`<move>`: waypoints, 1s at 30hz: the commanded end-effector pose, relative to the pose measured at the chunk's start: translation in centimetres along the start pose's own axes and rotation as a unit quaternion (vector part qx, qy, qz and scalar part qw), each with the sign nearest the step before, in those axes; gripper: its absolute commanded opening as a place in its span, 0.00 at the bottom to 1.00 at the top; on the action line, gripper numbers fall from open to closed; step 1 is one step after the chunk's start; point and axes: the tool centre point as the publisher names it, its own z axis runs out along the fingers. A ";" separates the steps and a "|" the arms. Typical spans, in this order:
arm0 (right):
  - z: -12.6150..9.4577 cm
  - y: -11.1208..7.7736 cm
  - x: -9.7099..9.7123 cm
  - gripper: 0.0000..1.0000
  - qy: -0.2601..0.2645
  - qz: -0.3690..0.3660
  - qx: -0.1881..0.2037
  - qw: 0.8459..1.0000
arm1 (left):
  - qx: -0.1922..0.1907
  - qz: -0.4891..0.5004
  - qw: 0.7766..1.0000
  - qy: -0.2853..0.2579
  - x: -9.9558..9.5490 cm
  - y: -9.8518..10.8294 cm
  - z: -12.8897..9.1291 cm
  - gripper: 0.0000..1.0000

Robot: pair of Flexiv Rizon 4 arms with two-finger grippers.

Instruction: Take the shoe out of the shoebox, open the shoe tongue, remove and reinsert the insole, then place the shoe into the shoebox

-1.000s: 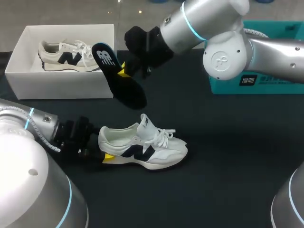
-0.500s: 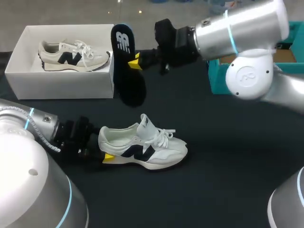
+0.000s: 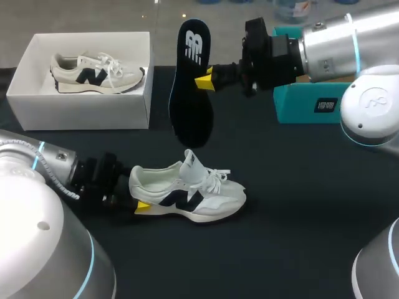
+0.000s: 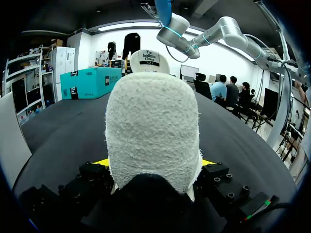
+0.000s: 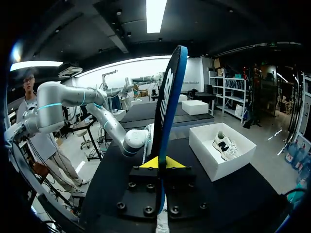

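A white sneaker [image 3: 190,194] with a dark logo lies on its sole on the black table, toe pointing right and tongue pulled up. My left gripper [image 3: 138,194] stands wide at the heel; in the left wrist view the fuzzy heel [image 4: 153,131] fills the gap, touching both yellow tips of the gripper [image 4: 154,162]. My right gripper [image 3: 206,81] is shut on the black insole [image 3: 190,99], which hangs upright in the air above the sneaker, its white-logo heel end on top. The right wrist view has the insole [image 5: 167,107] edge-on between the gripper's [image 5: 160,162] tips.
The open white shoebox [image 3: 81,115] stands at the back left with a second white sneaker [image 3: 93,73] inside; it also shows as a shoebox [image 5: 214,165] in the right wrist view. A teal box [image 3: 312,106] sits at the back right, under the right arm.
My right arm has drawn back to the right and up, carrying the insole and turning it from slanted to nearly upright. The left arm and the sneaker have not moved.
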 end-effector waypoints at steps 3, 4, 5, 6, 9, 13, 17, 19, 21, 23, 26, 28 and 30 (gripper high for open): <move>-7.1 -0.4 2.9 0.00 -0.040 0.017 0.021 0.999 | 0.000 0.000 1.000 -0.001 0.1 -0.1 0.0 0.00; -8.0 -0.6 3.2 0.00 -0.051 0.022 0.015 0.998 | 0.000 0.000 1.000 -0.001 0.1 -0.1 0.0 0.00; -8.6 -0.9 3.4 0.00 -0.057 0.028 0.022 0.998 | 0.000 0.000 1.000 -0.001 0.1 -0.1 0.0 0.00; -9.1 -1.0 3.6 0.00 -0.064 0.029 0.019 0.997 | 0.000 0.000 1.000 -0.001 0.1 -0.1 0.0 0.00; -10.3 -1.5 3.8 0.00 -0.071 0.039 0.027 0.996 | 0.000 0.000 1.000 -0.001 0.1 -0.1 0.0 0.00; -11.8 -1.6 4.1 0.00 -0.080 0.032 0.033 0.996 | 0.000 0.000 1.000 -0.001 0.1 -0.1 0.0 0.00; -12.9 -2.2 3.9 0.00 -0.069 0.027 0.034 0.997 | 0.000 0.000 1.000 -0.001 0.1 -0.1 0.0 0.00; -13.0 -2.6 3.5 0.00 -0.047 0.031 0.031 0.998 | 0.000 0.000 1.000 -0.001 0.1 -0.1 0.0 0.00; -12.5 -2.9 3.1 0.00 -0.025 0.046 0.020 0.998 | 0.000 0.000 1.000 -0.001 0.1 -0.1 0.0 0.00; -12.0 -3.3 2.6 0.00 -0.008 0.056 0.009 0.998 | 0.000 0.000 1.000 -0.001 0.1 -0.1 0.0 0.00; -10.9 -3.6 1.9 0.00 0.027 0.066 0.015 0.997 | 0.000 0.000 1.000 -0.001 0.1 -0.1 0.0 0.00; -10.4 -3.5 1.5 0.00 0.035 0.068 0.023 0.997 | 0.000 0.000 1.000 -0.001 0.1 -0.1 0.0 0.00; -10.2 -3.1 1.1 0.00 0.035 0.064 0.034 0.997 | 0.000 0.000 1.000 -0.001 0.1 -0.1 0.0 0.00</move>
